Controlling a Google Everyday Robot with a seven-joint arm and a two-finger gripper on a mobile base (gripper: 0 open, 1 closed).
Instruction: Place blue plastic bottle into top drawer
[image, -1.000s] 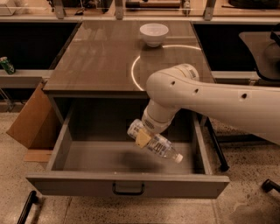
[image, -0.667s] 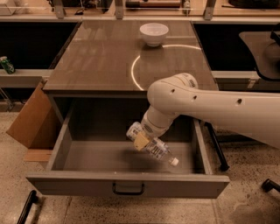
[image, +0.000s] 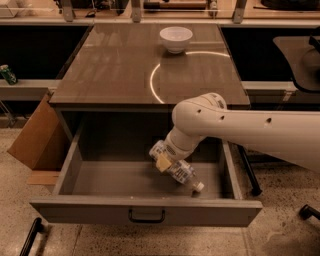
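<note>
- Drawer (image: 70, 167) lies open beneath and around the claw (image: 163, 161).
- Bottle (image: 181, 172), being released by the claw, slants cap-down from it, low inside the drawer.
- Let go while tilted, it could roll or bounce against the front wall.

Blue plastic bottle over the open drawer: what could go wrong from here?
1. The gripper, inside the top drawer, is releasing the blue plastic bottle tilted, cap lowest; released so, it may roll toward the front panel.
2. The arm crosses above the drawer's right wall and could bump it when withdrawing.
</note>
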